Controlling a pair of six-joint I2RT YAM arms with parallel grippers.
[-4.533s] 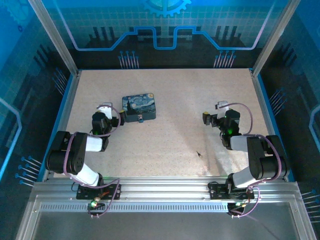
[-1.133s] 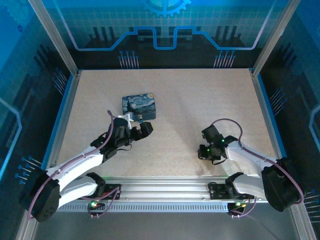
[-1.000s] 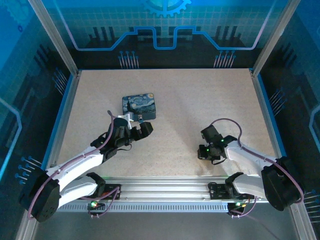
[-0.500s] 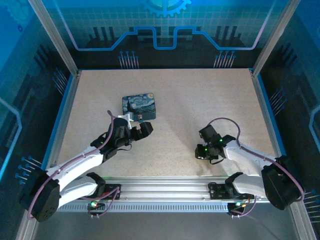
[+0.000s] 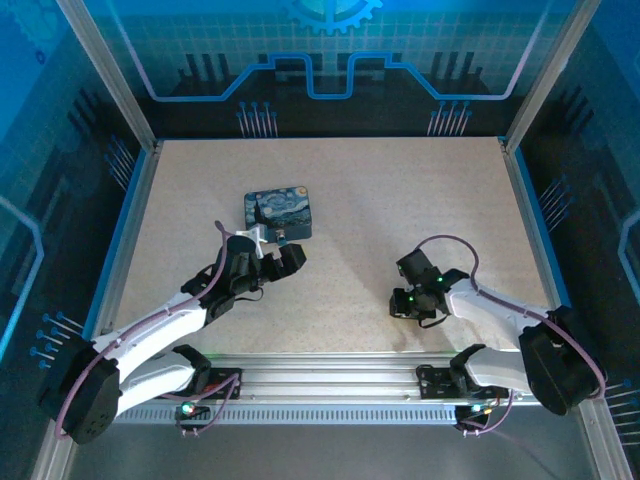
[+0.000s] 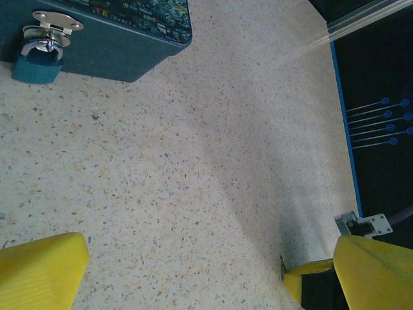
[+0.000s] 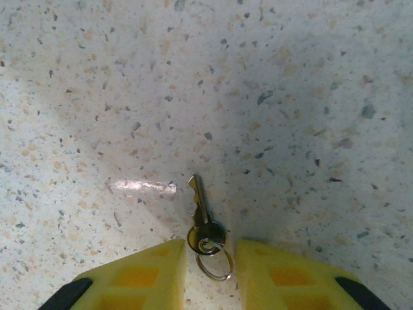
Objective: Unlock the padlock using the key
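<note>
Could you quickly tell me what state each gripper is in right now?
Left gripper: wide open, holding nothing.
Right gripper: narrowly open, straddling the key, not clamped.

The speckled beige table [image 5: 400, 200] carries a blue tin [image 5: 278, 213] left of centre, somewhat towards the far edge. A small key [image 7: 201, 216] on a ring [image 7: 213, 265] lies flat nearer the near edge, right of centre, well apart from the tin.

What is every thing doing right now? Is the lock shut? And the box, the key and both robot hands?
padlock: looks shut, hanging through the tin's clasp.
tin: lid closed.
key: lying flat on the table, not picked up.
left gripper: wide open, holding nothing.
right gripper: slightly open, one finger each side of the key's head.
</note>
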